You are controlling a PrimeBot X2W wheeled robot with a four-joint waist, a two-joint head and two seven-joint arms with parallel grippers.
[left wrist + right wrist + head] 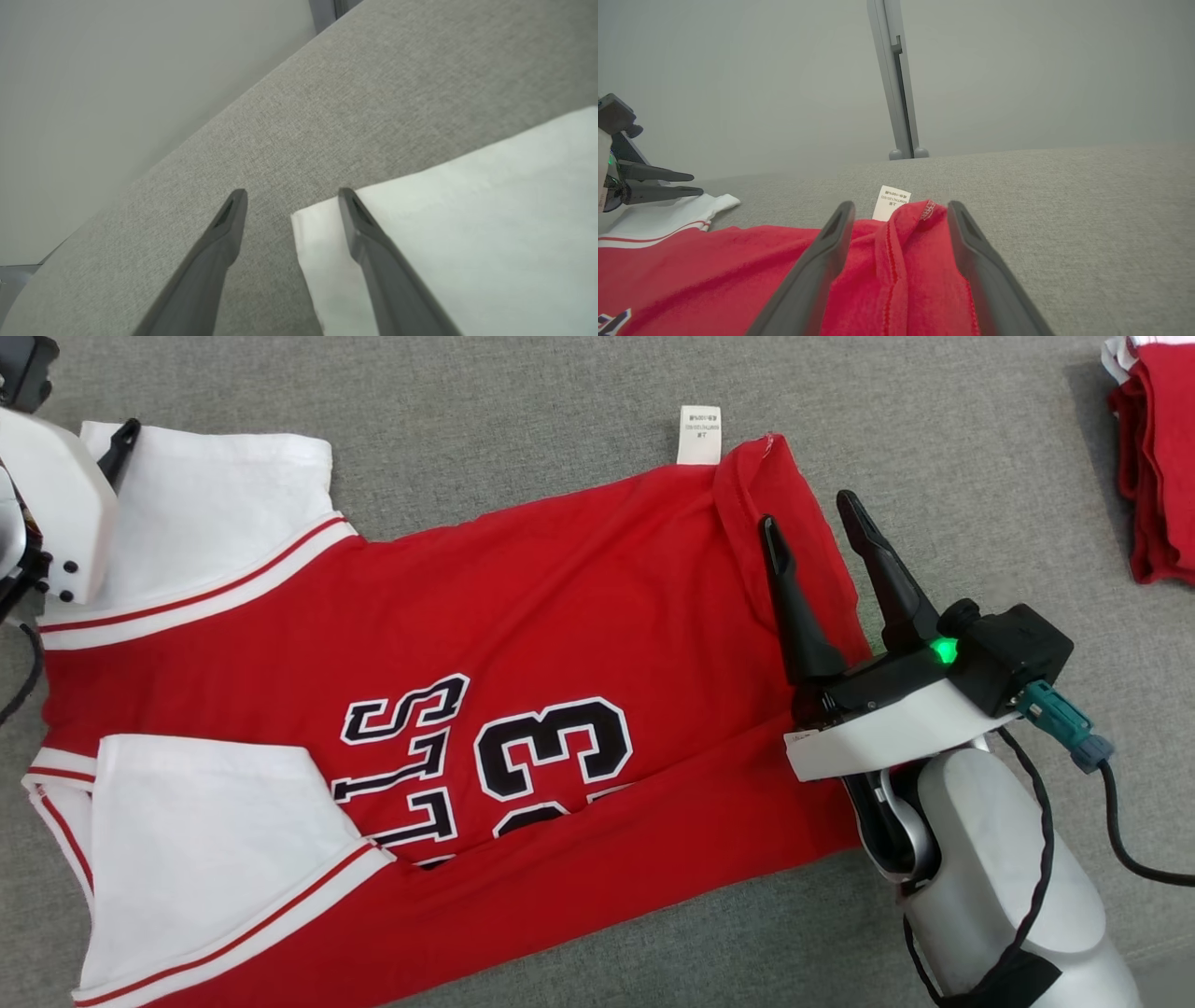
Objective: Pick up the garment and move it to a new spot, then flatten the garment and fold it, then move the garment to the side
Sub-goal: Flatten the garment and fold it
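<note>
The right end effector [807,509] hangs with its fingers apart over the hem end of the garment [560,616]. In its wrist view the two fingers straddle a bunched ridge of red hem, though I cannot tell whether they touch the cloth. The garment, a red jersey with white sleeves, lies on the grey surface [934,420]. Its long axis runs across the head view, hem toward the robot's right and shoulders toward its left. Its near edge looks folded up over the black print (so folding seems under way). The left end effector [293,191], fingers likewise apart, sits at the far white sleeve [215,495], one finger over its corner and the other over bare surface. Each arm is nearest its own end of the far edge, which suits a lengthwise fold. A white label [700,434] pokes out beyond the far edge near the hem, and a stack of red cloth [1158,476] lies well apart at the right.
</note>
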